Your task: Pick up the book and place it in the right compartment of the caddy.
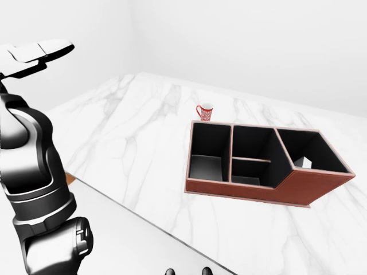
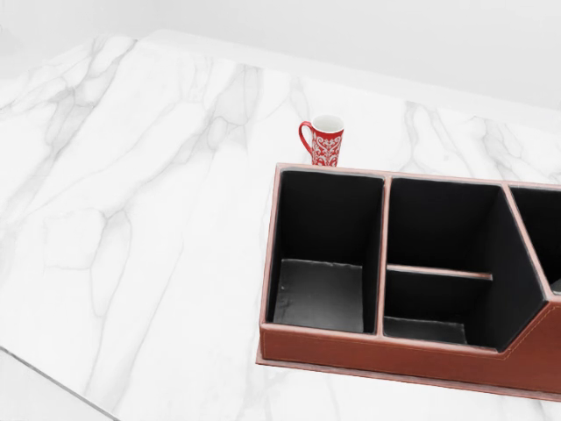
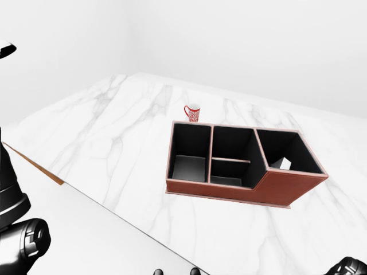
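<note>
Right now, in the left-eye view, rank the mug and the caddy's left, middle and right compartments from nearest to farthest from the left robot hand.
1. Left compartment and mug, on the side of the raised left robot hand: too close to call.
2. Middle compartment, in the centre.
3. Right compartment, far right.

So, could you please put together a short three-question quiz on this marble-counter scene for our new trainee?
1. True or false: the red patterned mug stands inside the caddy.
2. Which caddy section is split by a low divider? A) the left one B) the middle one C) the right one
3. Fill in: in the left-eye view, the robot's raised left arm comes in at the picture's ____ edge.

Key
1. False; it stands on the counter just beyond the caddy's top edge in the head view.
2. B
3. left
</note>
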